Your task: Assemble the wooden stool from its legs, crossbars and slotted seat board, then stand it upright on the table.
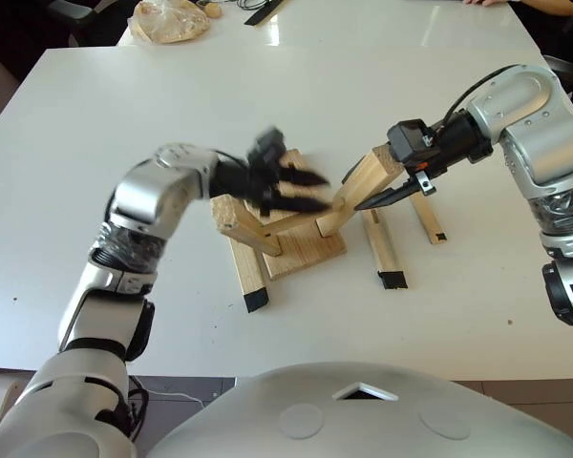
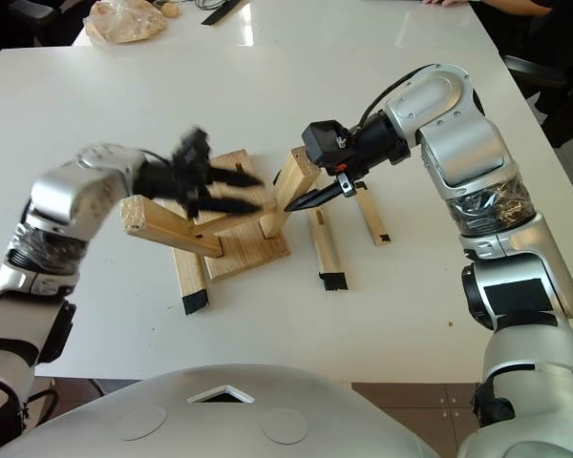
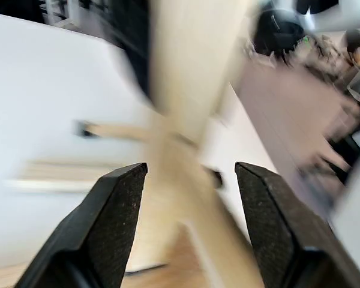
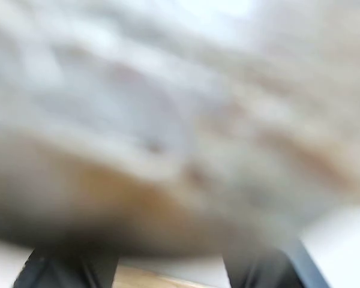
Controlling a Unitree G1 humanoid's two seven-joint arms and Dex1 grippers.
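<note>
Head cam: left gripper [image 1: 317, 191] hovers over seat board [image 1: 301, 253], mid table [image 1: 172, 105]. Its wrist cam adds fingers [image 3: 114, 228] spread wide, wood between. Right gripper [image 1: 390, 193] at tilted leg's [image 1: 358, 186] top end, grip can't tell.

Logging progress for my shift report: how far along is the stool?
Looks done: two pale wooden legs stick out of the square slotted wooden seat board, which lies flat. In hand: the right hand is at one leg; the open left hand hovers over the board. Left: three loose black-tipped wooden sticks, then standing it upright.
</note>
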